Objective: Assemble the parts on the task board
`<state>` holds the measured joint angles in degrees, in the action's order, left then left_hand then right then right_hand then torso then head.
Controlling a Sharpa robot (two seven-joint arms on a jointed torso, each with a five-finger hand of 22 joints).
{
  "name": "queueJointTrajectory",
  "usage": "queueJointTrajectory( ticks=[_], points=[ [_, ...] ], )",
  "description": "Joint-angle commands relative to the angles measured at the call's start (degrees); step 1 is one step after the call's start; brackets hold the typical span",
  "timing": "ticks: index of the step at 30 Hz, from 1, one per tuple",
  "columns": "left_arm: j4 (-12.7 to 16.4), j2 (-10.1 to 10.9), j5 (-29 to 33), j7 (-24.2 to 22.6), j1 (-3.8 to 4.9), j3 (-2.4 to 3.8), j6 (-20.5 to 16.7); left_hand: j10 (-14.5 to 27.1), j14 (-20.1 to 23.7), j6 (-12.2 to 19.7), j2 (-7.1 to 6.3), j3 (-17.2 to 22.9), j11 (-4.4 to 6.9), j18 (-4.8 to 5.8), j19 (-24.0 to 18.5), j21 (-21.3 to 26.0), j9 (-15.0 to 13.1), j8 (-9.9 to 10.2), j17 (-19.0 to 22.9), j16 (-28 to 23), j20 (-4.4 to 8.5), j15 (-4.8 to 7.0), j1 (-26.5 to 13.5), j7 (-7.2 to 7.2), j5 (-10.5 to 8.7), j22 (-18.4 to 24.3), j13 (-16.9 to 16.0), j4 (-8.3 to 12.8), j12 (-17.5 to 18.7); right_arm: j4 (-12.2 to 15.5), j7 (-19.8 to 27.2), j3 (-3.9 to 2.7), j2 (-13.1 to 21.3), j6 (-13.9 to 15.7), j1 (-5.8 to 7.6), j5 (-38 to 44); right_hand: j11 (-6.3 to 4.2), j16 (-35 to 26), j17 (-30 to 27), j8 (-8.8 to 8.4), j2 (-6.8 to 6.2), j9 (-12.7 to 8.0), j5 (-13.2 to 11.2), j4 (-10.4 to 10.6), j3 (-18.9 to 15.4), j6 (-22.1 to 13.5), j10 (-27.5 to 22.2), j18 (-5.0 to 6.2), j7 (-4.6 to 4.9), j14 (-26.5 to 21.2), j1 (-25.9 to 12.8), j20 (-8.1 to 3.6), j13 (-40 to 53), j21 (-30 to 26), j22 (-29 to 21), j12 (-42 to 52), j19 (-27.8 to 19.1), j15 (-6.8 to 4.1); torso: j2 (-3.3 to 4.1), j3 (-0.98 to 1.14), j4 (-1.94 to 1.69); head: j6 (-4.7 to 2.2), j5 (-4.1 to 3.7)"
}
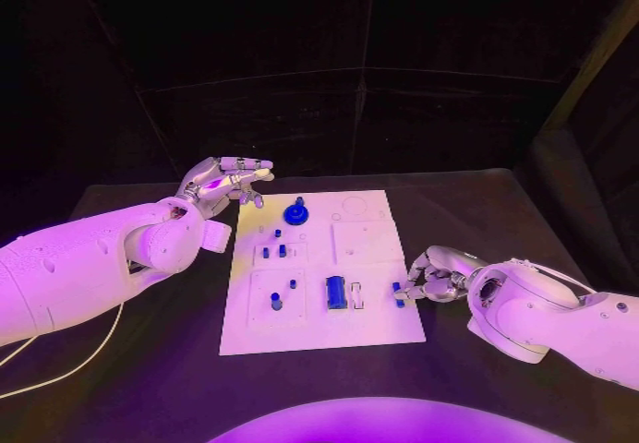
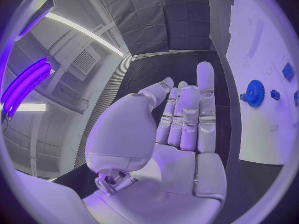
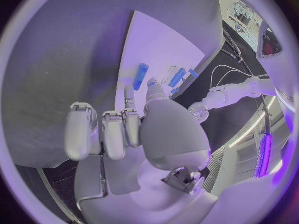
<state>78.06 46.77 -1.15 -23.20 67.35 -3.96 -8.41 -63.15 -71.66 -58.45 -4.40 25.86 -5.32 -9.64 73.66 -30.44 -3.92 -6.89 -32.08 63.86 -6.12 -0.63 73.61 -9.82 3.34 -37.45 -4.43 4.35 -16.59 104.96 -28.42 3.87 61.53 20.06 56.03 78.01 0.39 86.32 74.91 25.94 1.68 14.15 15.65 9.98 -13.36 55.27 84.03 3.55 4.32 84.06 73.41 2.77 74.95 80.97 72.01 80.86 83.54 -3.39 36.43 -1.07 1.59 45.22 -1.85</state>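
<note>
Head view: nearest, the right hand [image 1: 436, 277] sits at the right near edge of the white board [image 1: 367, 328], fingers curled in around a small blue piece [image 1: 398, 295] at the board's edge. Can't tell if it's actually gripping it or just touching. On the board's near half, a blue cylinder [image 1: 336, 292] lies left of that piece, and a small blue peg [image 1: 276, 300] stands further left. Mid board, two little blue pegs [image 1: 273, 251] stand side by side. Further back, a blue gear [image 1: 295, 215] sits near the far left part of the board. Farthest, the left hand [image 1: 226, 180] is off the board's far left corner, fingers slightly curled and close together, holding nothing.
</note>
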Motion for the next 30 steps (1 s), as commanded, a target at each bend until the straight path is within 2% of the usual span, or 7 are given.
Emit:
queueJointTrajectory(
  ticks=[1, 7, 15, 19, 21, 27, 30],
  points=[
    [0.08, 0.01, 0.03, -0.27, 0.06, 0.00, 0.72, 0.37, 0.44, 0.18, 0.51, 0.03, -0.17, -0.76, -0.29, 0.32, 0.04, -0.40, 0.08, -0.17, 0.05, 0.08, -0.11, -0.03, 0.21, 0.06, -0.04, 0.19, -0.13, -0.38, -2.50, 0.01, -0.65, -3.38, 0.04, 2.27, -0.36, -0.23, 7.20, -0.29, -0.11, 0.07, -0.11, 0.14, -0.44, 0.44, 0.16, 0.08, 0.15, 4.31, -0.51, -0.39, 5.65, -0.24, -0.09, -0.05, -0.21, -0.47, 0.05, -0.03, -0.15, 0.03, -0.04],
    [0.02, 0.03, 0.03, -0.27, 0.06, 0.00, 0.74, 0.37, 0.44, 0.18, 0.51, 0.03, -0.17, -0.76, -0.29, 0.32, 0.04, -0.40, 0.08, -0.17, 0.05, 0.08, -0.11, -0.03, 0.21, 0.06, -0.04, 0.19, -0.13, -1.03, -2.89, 0.01, -1.81, -2.76, -0.01, 3.54, -0.39, -0.25, 7.18, -0.39, -0.23, 0.10, -0.15, 0.09, -0.57, 0.48, 0.15, 0.09, 0.11, 4.31, -0.35, -0.43, 5.63, -0.27, -0.13, -0.09, -0.23, -0.50, 0.02, -0.03, 0.01, 0.09, 0.18],
    [-0.09, -0.08, 0.03, -0.24, 0.03, -0.01, 0.83, 0.43, 0.51, 0.21, 0.53, 0.01, -0.21, -0.76, -0.30, 0.37, 0.04, -0.44, 0.13, -0.14, 0.03, 0.05, -0.17, -0.06, 0.23, 0.11, -0.03, 0.15, -0.21, -1.84, -3.42, 0.01, -2.94, -1.64, -0.04, 7.00, -0.44, -0.33, 7.09, -0.83, 0.02, 0.21, 0.09, -0.82, -0.47, 0.59, 0.14, 0.11, 0.10, 4.30, 1.48, -0.54, 5.61, -0.42, -0.30, -0.18, -0.29, -0.58, -0.03, -0.03, -0.12, 0.18, 0.15],
    [-0.10, -0.09, 0.03, -0.19, 0.02, -0.01, 0.80, 0.43, 0.51, 0.21, 0.53, 0.01, -0.21, -0.76, -0.30, 0.37, 0.04, -0.44, 0.13, -0.14, 0.03, 0.05, -0.17, -0.06, 0.23, 0.11, -0.03, 0.15, -0.21, -2.42, -3.67, 0.01, -3.59, -4.17, -0.05, 9.08, -0.33, -0.50, 6.82, -1.25, -0.04, 0.28, -1.04, -1.89, -0.50, 0.38, -0.04, 0.14, 0.26, 4.24, 2.99, -0.53, 5.40, -0.58, -0.51, -0.45, -0.38, -0.52, -0.02, -0.07, -0.11, 0.21, 0.19],
    [0.04, -0.10, 0.03, -0.10, 0.00, -0.02, 0.90, 0.43, 0.51, 0.21, 0.53, 0.01, -0.21, -0.76, -0.30, 0.37, 0.04, -0.44, 0.13, -0.14, 0.03, 0.05, -0.17, -0.06, 0.23, 0.11, -0.03, 0.15, -0.21, -2.71, -3.75, 0.01, -4.19, -5.91, -0.05, 10.39, -0.30, -0.56, 6.75, -1.36, 0.10, 0.41, -1.90, -3.07, -0.16, 0.29, -0.21, 0.18, 0.31, 4.22, 4.65, -0.50, 5.24, -0.74, -0.73, -0.66, -0.49, -0.49, 0.00, -0.06, -0.10, 0.26, 0.26],
    [0.26, -0.13, 0.03, 0.12, -0.04, -0.07, 1.04, 0.46, 0.53, 0.23, 0.53, -0.02, -0.22, -0.75, -0.30, 0.38, 0.04, -0.45, 0.14, -0.13, 0.03, 0.04, -0.23, -0.08, 0.22, 0.12, -0.03, 0.11, -0.22, -3.09, -3.92, 0.01, -5.46, -10.97, -0.19, 13.69, -0.27, -0.55, 6.89, -1.51, 0.88, 0.72, -6.14, -5.66, 1.24, 0.36, -0.45, 0.26, 0.36, 4.24, 8.04, -0.44, 5.07, -1.09, -1.16, -0.95, -0.70, -0.46, 0.07, -0.07, -0.21, 0.22, 0.29],
    [0.20, -0.07, 0.03, 0.16, -0.04, -0.09, 0.97, 0.46, 0.53, 0.23, 0.53, -0.02, -0.22, -0.75, -0.30, 0.38, 0.04, -0.45, 0.14, -0.13, 0.03, 0.04, -0.23, -0.08, 0.22, 0.12, -0.03, 0.11, -0.22, -3.12, -3.97, 0.01, -5.68, -12.59, -0.27, 14.62, -0.30, -0.54, 6.96, -1.64, 1.28, 0.78, -6.69, -6.78, 2.16, 0.43, -0.55, 0.28, 0.32, 4.24, 9.42, -0.44, 5.01, -1.18, -1.24, -1.06, -0.74, -0.47, -0.10, -0.10, -0.10, 0.41, 0.45]
  ],
)
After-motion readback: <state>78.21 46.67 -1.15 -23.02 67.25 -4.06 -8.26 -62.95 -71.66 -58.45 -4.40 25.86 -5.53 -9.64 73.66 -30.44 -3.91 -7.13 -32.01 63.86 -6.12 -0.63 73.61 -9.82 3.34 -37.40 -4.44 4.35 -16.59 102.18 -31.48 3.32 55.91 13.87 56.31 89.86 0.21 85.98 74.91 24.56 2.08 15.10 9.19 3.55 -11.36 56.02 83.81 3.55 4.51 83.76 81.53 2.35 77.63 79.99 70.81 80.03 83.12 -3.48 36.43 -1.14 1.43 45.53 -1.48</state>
